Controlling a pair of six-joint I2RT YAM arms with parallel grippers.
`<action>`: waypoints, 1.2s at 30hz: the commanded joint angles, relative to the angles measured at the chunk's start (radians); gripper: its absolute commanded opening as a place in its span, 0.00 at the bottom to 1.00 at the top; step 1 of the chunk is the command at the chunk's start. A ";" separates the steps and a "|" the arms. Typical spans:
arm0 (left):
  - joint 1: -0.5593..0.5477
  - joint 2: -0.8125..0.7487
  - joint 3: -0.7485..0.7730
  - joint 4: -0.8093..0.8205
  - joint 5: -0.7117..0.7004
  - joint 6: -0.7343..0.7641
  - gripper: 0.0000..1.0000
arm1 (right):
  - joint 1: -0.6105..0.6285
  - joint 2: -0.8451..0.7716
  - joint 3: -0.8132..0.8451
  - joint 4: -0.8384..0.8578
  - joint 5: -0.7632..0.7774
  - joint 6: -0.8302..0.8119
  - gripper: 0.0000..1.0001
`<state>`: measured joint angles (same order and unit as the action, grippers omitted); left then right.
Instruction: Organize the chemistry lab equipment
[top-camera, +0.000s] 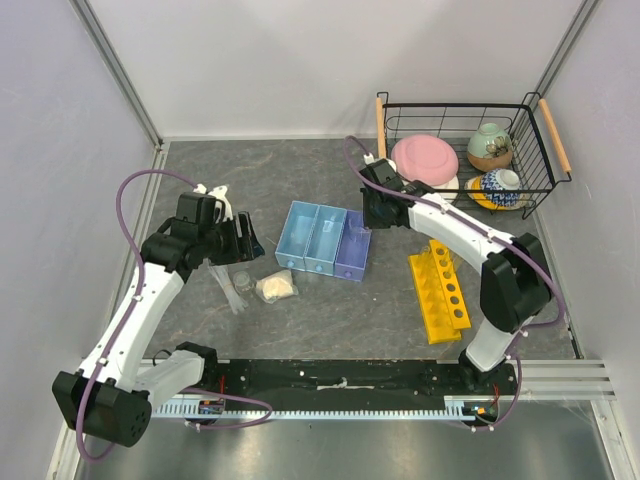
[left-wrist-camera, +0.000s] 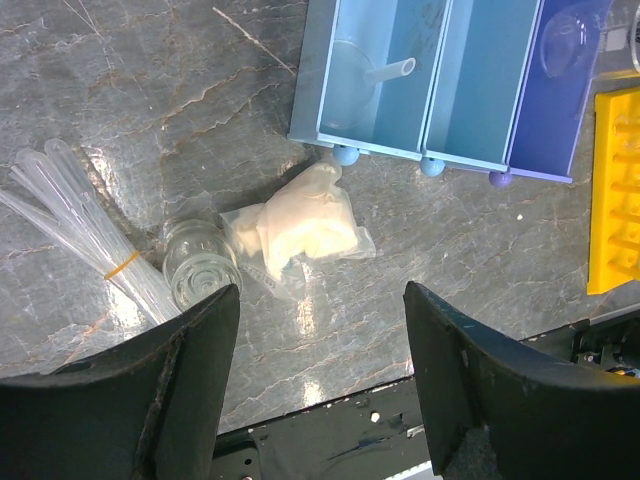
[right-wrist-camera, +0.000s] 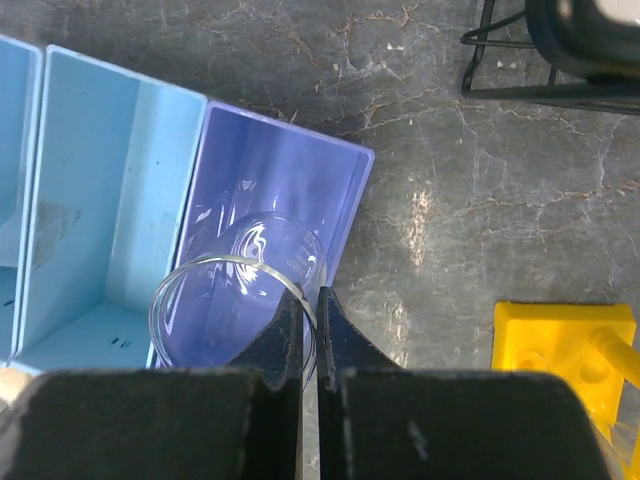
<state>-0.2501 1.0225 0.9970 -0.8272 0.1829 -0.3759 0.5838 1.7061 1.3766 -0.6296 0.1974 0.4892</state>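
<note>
Two jaws, left gripper: spread, held above cream lump (frame centre).
Right gripper: clamped on beaker rim, at purple compartment of blue tray.
Test tubes: laid at left edge.

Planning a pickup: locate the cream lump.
Top view, left of centre: the cream lump lies just below the blue tray, right of a small glass jar.

Left claw agape, right claw tight together
</note>
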 joint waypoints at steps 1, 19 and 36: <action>0.005 0.010 0.015 0.036 0.006 0.000 0.74 | -0.019 0.042 0.038 0.074 -0.024 -0.034 0.00; 0.005 0.017 0.025 0.036 0.018 0.003 0.74 | -0.025 0.205 0.130 0.076 -0.144 -0.369 0.00; 0.005 -0.010 0.017 0.036 0.032 0.006 0.74 | -0.024 0.159 0.137 0.042 -0.112 -0.408 0.35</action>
<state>-0.2501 1.0382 0.9974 -0.8268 0.1883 -0.3756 0.5602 1.9152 1.4635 -0.5774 0.0574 0.0917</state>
